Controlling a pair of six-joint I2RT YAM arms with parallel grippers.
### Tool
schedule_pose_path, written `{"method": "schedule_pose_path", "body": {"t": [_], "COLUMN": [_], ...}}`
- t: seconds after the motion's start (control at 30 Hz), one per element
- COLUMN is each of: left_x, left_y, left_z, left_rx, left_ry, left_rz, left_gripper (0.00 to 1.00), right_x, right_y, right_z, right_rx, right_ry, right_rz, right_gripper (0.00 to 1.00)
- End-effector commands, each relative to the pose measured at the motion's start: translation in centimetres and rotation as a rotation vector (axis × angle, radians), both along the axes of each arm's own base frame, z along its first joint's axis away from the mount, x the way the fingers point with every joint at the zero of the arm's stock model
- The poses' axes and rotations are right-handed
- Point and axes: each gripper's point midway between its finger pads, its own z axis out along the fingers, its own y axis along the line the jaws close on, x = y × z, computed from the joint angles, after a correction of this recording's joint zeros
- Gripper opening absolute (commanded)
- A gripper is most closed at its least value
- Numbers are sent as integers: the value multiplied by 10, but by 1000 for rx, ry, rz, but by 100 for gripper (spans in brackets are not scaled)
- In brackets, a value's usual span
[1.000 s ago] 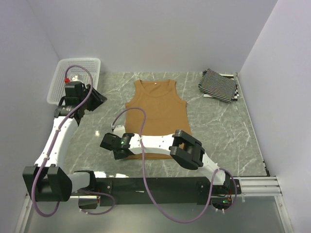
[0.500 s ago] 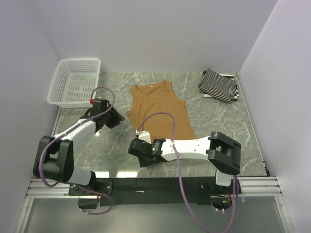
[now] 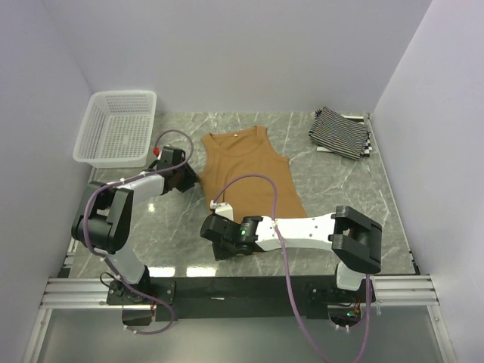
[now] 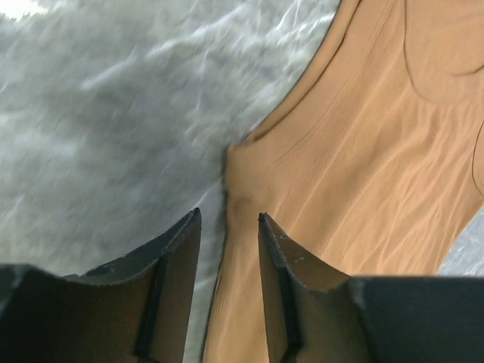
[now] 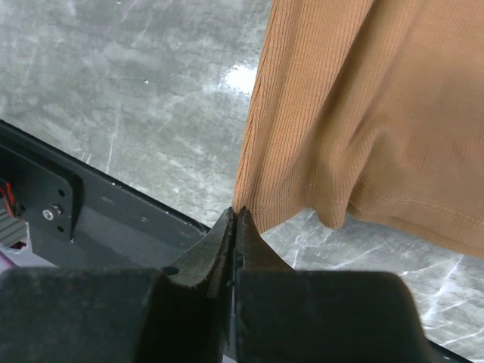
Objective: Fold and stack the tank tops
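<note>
Item: tan tank top, laid flat at the middle of the table, neck toward the far edge, near hem now skewed since a second before

Right gripper: pressed together on the near left hem corner, which was held just off the table; a second earlier it was only arriving there

Left gripper: spread; brought across from the basket at the far left corner, jaws set either side of the top's left edge below the armhole, nothing pinched yet

Striped tank tops: folded, at the far right corner

Judged: the two-handed hold for the first fold was half made; the left edge remained to be gripped
</note>
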Motion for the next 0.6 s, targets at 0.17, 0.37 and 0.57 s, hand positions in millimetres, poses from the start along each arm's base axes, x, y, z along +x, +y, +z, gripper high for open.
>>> {"method": "schedule_pose_path", "body": {"t": [0.17,0.37,0.57], "left_x": [31,34,33], "left_y": [5,7,7], "left_z": [-6,-15,-22], "left_rx": [71,102,109], "left_ry": [-30,-12,8], "left_rz": [24,21,13], "left_gripper": [36,25,3], "right_x": [-8,-9,-12], "right_y": [12,14,22], "right_z": [19,21,18], "right_rx": [75,91,101], "right_ry": [2,6,26], "right_rz": [19,20,30], "right_gripper": [0,0,0]}}
